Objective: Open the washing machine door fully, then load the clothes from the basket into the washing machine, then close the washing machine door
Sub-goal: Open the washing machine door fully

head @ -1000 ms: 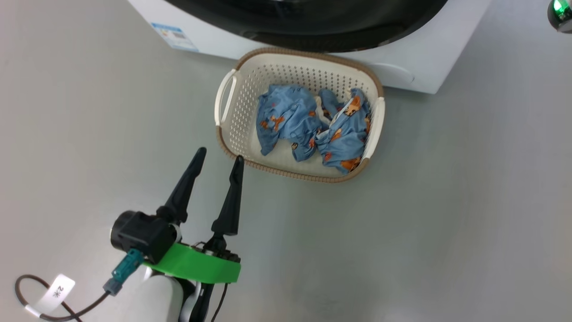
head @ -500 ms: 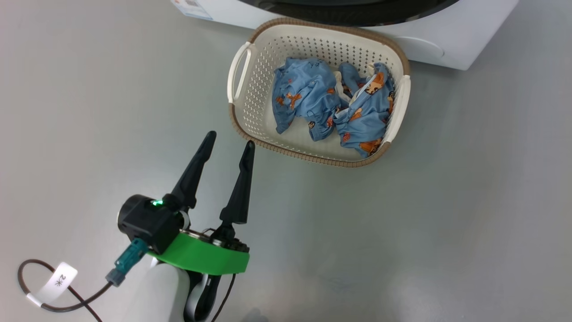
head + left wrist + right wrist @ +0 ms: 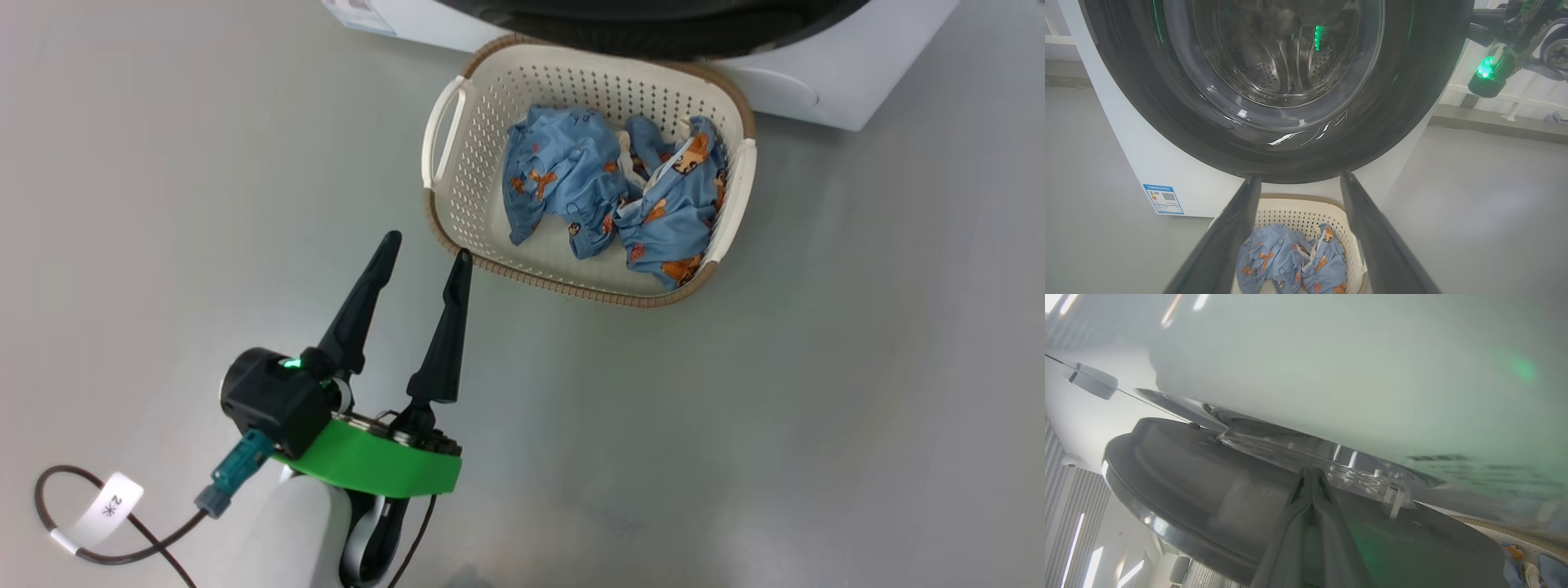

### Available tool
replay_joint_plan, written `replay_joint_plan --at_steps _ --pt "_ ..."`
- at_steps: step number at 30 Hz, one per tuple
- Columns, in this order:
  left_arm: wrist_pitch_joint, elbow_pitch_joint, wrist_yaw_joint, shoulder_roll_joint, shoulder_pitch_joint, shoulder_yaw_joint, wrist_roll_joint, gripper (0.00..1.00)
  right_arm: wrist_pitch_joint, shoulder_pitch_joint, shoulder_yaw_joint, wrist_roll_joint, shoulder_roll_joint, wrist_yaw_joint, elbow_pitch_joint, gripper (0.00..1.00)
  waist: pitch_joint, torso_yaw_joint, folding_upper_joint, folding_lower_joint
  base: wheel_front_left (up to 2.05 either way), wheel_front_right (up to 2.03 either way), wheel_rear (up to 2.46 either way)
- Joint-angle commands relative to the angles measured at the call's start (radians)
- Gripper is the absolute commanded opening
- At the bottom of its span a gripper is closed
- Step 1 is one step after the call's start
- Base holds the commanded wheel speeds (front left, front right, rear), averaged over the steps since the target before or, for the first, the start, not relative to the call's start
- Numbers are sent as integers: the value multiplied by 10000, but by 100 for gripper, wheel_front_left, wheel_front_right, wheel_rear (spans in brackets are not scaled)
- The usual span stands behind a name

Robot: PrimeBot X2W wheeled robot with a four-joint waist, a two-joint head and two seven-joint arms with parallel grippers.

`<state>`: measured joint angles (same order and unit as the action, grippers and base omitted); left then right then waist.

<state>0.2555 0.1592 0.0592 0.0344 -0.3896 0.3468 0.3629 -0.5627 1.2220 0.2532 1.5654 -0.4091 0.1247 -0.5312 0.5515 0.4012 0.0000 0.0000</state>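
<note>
**Head view first: door barely off the machine, clothes waiting**

Head view: the left gripper (image 3: pixel 428 246) hangs with its fingers spread and nothing between them. Its tips are just beside the near-left corner of the basket (image 3: pixel 571 290). The clothes (image 3: pixel 608 192) lie bunched in the basket, ahead and to the right of those fingers. The basket's long axis runs along the front of the washing machine (image 3: pixel 824 77), under the lower edge of the washing machine door (image 3: pixel 653 28). A white tag (image 3: pixel 106 506) on a cable shows a "2" and one more character.

Left wrist view: the door looms above, with the drum visible through its glass. The basket sits directly below it. A blue label sticker (image 3: pixel 1163 199) carries a QR code, but its print is too small to read.

Right wrist view: the right gripper (image 3: pixel 1312 473) is clenched on nothing, fingertips pressed together. They appear to lie in the gap between the door's inner side and the machine front. I judge the right arm the nearer one for swinging the door wide; loading comes after.
</note>
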Motion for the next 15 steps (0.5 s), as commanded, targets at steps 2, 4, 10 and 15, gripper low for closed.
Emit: replay_joint_plan --at_steps 2,4,10,15 --pt "63 -209 -90 158 107 -343 -23 100 -185 -233 223 -26 416 60 413 0 -253 -122 0 0 0 0 0" --pt "63 -190 -91 158 218 -368 -54 100 -237 -396 310 -3 500 60 463 0 -401 -170 0 0 0 0 0" --pt "63 -86 -54 158 527 -463 -198 100 -345 -894 526 16 650 60 530 0 -883 -264 0 0 0 0 0" --pt "63 -2 -4 158 811 -591 -394 100 -459 -1311 679 82 813 60 631 0 -1302 -356 0 0 0 0 0"
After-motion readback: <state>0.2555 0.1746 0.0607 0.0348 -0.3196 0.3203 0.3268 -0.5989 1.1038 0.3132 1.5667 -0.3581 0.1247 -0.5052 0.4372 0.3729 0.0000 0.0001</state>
